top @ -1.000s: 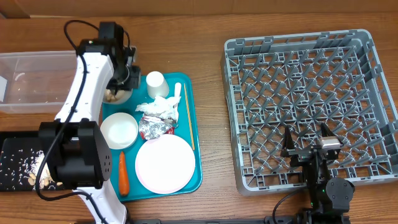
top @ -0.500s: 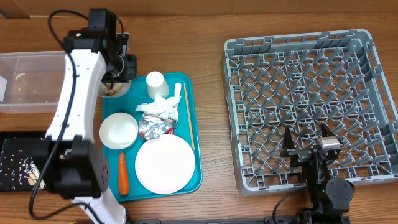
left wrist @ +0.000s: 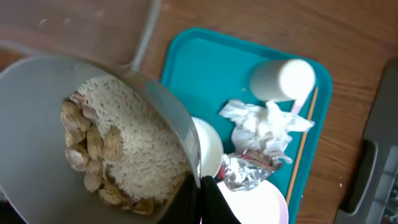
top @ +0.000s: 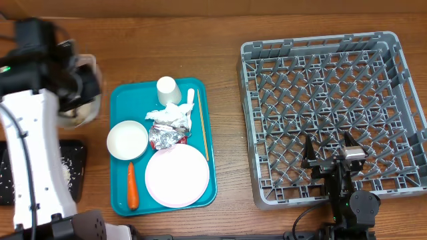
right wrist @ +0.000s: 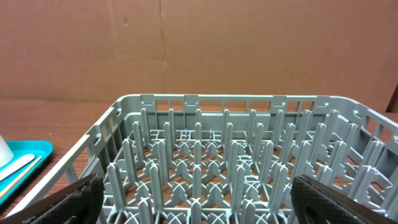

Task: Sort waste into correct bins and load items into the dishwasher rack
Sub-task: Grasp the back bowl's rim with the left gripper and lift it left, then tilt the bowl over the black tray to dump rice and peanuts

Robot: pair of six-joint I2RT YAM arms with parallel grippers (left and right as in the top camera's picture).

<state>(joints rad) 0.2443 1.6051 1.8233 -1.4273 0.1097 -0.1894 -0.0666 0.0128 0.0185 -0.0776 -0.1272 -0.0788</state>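
Your left gripper (left wrist: 200,190), pinched on its rim, has carried the scrap-filled bowl (left wrist: 31,112) left off the teal tray (top: 120,100), while your right gripper (right wrist: 200,198) stands wide open, empty.

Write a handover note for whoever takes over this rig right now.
Left hand shut on the rim of a small white round bowl of rice and nuts, held near the clear plastic tub.
Right hand open, idle above the large grey plastic dishwasher rack, which holds no dishes.
On the teal tray: second white bowl, white cup, pale round plate, white plastic utensil, crumpled white napkin, silver foil wrapper.
Done: some scraps in the black tray. Left: all else.
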